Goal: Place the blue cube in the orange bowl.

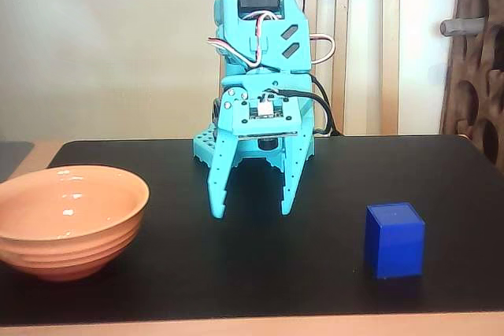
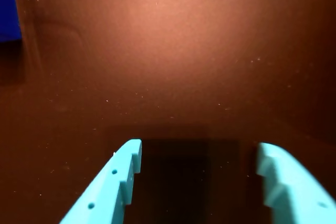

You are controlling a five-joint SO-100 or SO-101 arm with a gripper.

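The blue cube (image 1: pixel 394 239) rests on the black mat at the front right of the fixed view. The wrist view catches only a blue sliver of the cube (image 2: pixel 9 6) at its top left edge. At the front left of the fixed view stands the orange bowl (image 1: pixel 67 219), with nothing visible inside it. My turquoise gripper (image 1: pixel 251 212) hangs in the middle of the mat, pointing down, open and holding nothing. It is well left of the cube and right of the bowl. Both fingers enter the wrist view from below, and between them the gripper (image 2: pixel 199 156) frames only bare mat.
The black mat (image 1: pixel 315 171) covers most of the table, with a wooden edge along the front. The arm's base stands behind the gripper. A wooden lattice panel (image 1: pixel 476 60) stands at the far right.
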